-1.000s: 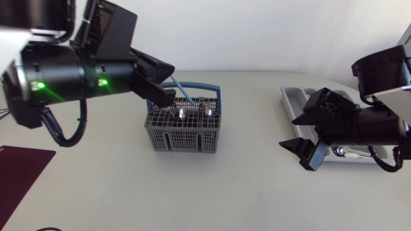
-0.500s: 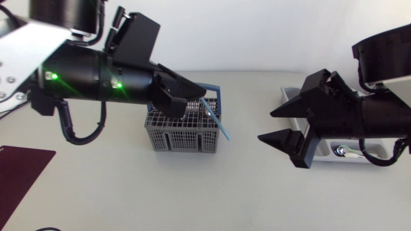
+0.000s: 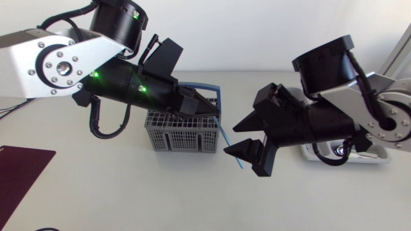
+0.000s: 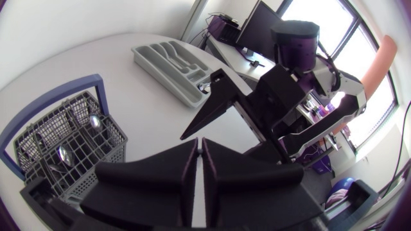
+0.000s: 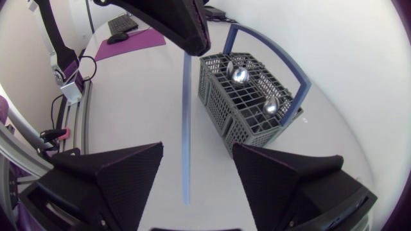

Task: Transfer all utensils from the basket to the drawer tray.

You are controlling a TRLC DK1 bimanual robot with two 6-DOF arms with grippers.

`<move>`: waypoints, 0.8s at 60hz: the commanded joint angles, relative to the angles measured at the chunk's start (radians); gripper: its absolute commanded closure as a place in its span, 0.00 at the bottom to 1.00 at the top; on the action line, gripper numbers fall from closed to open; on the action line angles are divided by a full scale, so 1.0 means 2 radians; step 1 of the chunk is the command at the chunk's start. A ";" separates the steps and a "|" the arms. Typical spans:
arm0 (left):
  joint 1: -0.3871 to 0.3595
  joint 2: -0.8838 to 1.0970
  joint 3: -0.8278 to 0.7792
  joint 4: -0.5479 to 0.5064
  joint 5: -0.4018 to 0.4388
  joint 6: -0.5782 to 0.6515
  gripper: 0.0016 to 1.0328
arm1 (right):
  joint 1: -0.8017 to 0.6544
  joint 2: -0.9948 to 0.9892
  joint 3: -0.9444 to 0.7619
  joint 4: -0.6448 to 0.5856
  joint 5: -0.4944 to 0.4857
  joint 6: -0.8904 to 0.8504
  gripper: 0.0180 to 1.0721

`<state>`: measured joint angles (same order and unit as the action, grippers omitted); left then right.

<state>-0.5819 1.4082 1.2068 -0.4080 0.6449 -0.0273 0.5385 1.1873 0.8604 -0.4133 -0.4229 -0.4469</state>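
Left claw [image 3: 204,110] [image 4: 200,151]: fingers pressed together, clamped on the upper end of a thin, straight, light-blue utensil handle [image 3: 221,130] [image 5: 185,128]. Held clear of the grey lattice plastic basket with a blue hoop handle [image 3: 183,138] [image 5: 250,102], just beside its near corner, slanting down and away toward the right arm. Right claw [image 3: 231,139] [image 5: 196,154]: fingers spread wide, one on each side of the blue handle's lower stretch, touching neither side as far as the right wrist view shows. Long axis of the handle running straight ahead along the midline between those fingers. Judged step: hand-over from left to right, right arm being nearer the grey moulded drawer tray [image 4: 170,61]. For the coming move, close across the handle only when centred. Working end of the utensil not discernible. Two metal spoons [image 5: 239,75] [image 5: 271,107] upright in basket compartments, bowls up, not yet transferred. White tabletop [image 3: 128,192] beneath.
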 commanded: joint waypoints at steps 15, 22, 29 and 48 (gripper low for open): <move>0.013 0.010 0.018 -0.003 0.012 -0.012 0.97 | 0.013 0.015 0.005 0.013 -0.003 0.021 0.66; 0.013 0.009 0.017 -0.003 0.013 -0.012 0.97 | 0.014 0.016 0.003 0.012 -0.003 0.021 0.78; 0.013 0.008 0.016 -0.003 0.018 -0.014 0.97 | 0.013 0.020 0.003 0.013 -0.003 0.021 0.91; 0.017 0.006 0.016 -0.002 0.023 -0.016 0.95 | 0.021 0.025 -0.002 0.012 0.001 0.022 0.94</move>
<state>-0.5564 1.4082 1.2076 -0.4110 0.6735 -0.0341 0.5682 1.2198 0.8604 -0.3916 -0.4221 -0.4255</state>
